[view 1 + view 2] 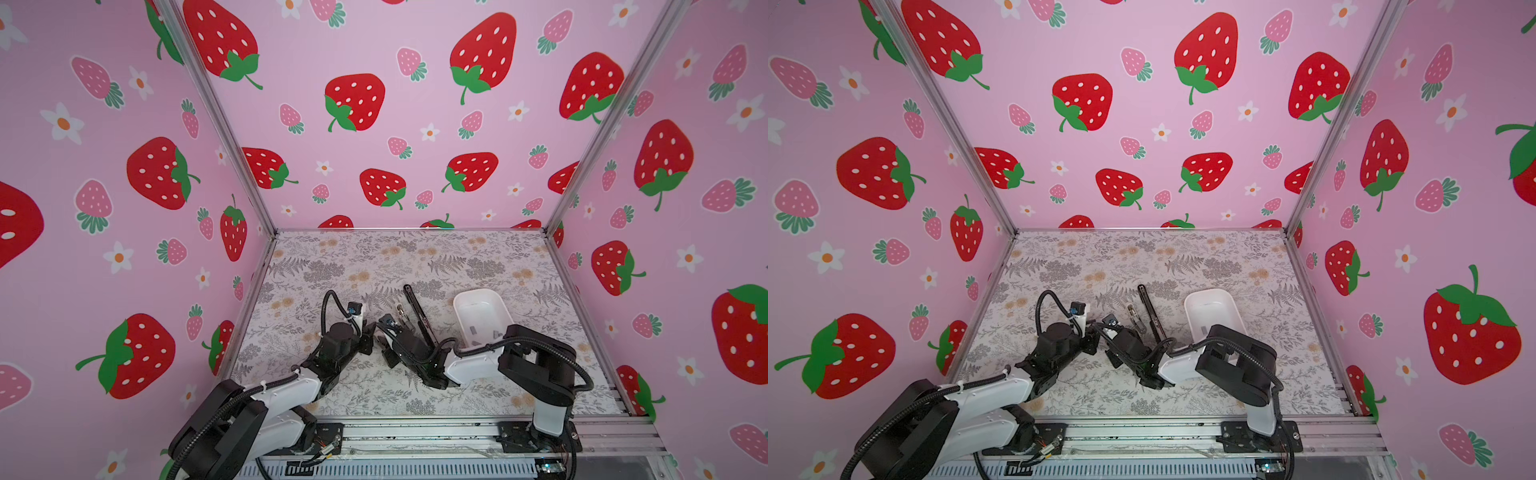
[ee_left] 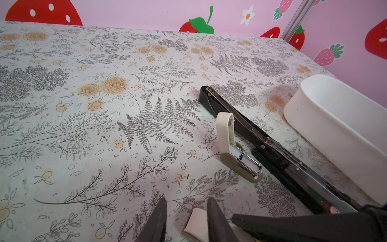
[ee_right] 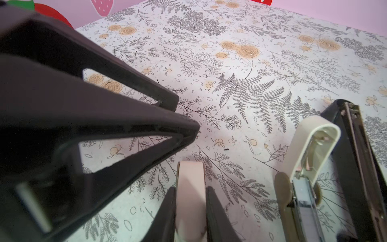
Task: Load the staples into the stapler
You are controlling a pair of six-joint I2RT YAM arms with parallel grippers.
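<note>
My right gripper [image 3: 190, 189] is shut on a small pale pink stapler [image 3: 189, 171], one finger against each of its sides. My left gripper [image 2: 185, 202] is open right in front of it; the pink stapler's end [image 2: 196, 222] shows low between its fingers, and I cannot tell if they touch. In both top views the two grippers [image 1: 370, 338] [image 1: 384, 343] meet at mid-table. Small grey staples [image 1: 473, 330] lie in the white tray [image 1: 459, 307].
A long black stapler [image 2: 251, 130] lies opened flat between the grippers and the tray [image 2: 335, 125]. A small beige stapler [image 2: 225, 134] lies open next to it, its silver channel showing. Pink strawberry walls enclose the table on three sides.
</note>
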